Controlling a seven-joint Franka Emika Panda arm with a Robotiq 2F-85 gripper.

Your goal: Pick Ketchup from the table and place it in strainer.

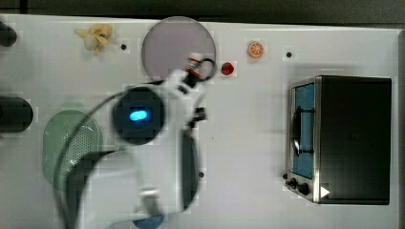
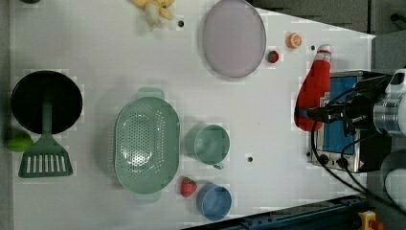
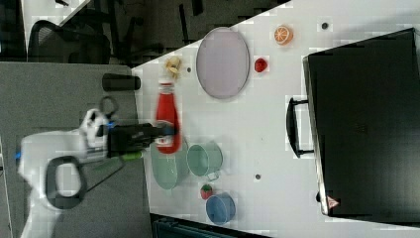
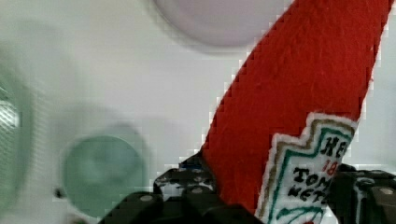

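- Gripper (image 3: 166, 135) pinching the Ketchup (image 3: 167, 119), a red squeeze bottle with white cap, at its lower labelled body
- Held aloft, well above the white table (image 2: 95, 57), cap end farthest from the fingers
- In the right view, overlapping the near rim of the pale green strainer (image 2: 146, 143)
- Beside the strainer on the left view's right: green cup (image 2: 210, 143), blue cup (image 2: 214, 201), strawberry (image 2: 188, 187)
- Lilac plate (image 2: 233, 38) lying farther off

On the bench: one ketchup bottle (image 2: 313, 91), one strainer (image 2: 147, 143), two cups, green (image 2: 210, 144) and blue (image 2: 215, 201), one lilac plate (image 2: 234, 37), two strawberries (image 2: 188, 186) (image 2: 273, 56), one orange slice (image 2: 294, 40), one black bowl (image 2: 46, 102), one green spatula (image 2: 45, 153), one lime (image 2: 19, 142), one toaster oven (image 1: 346, 139).
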